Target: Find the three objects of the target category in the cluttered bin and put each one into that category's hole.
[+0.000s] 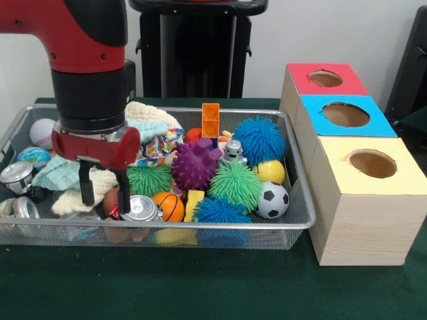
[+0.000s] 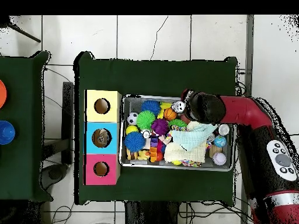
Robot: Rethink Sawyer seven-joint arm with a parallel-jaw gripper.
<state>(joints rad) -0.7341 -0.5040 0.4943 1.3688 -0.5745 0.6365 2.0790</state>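
My gripper (image 1: 105,195) hangs open over the left part of the wire bin (image 1: 200,228), with nothing between its fingers. Its tips stand just above a cream cloth (image 1: 100,181) and beside a silver can (image 1: 140,208). Two more cans (image 1: 17,177) lie at the bin's left end. The bin also holds spiky balls in purple (image 1: 195,165), green (image 1: 237,183) and blue (image 1: 259,139). There is a soccer ball (image 1: 272,200), a basketball (image 1: 170,205) and a baseball (image 1: 42,132). From overhead the arm's head (image 2: 204,108) hides the gripper over the bin (image 2: 175,168).
Three wooden boxes stand right of the bin, each with a round hole: red (image 1: 325,78), blue (image 1: 345,115), yellow (image 1: 372,163). An orange block (image 1: 211,120) stands upright at the bin's back, next to a small robot toy (image 1: 233,151). A mint cloth (image 1: 57,175) lies left.
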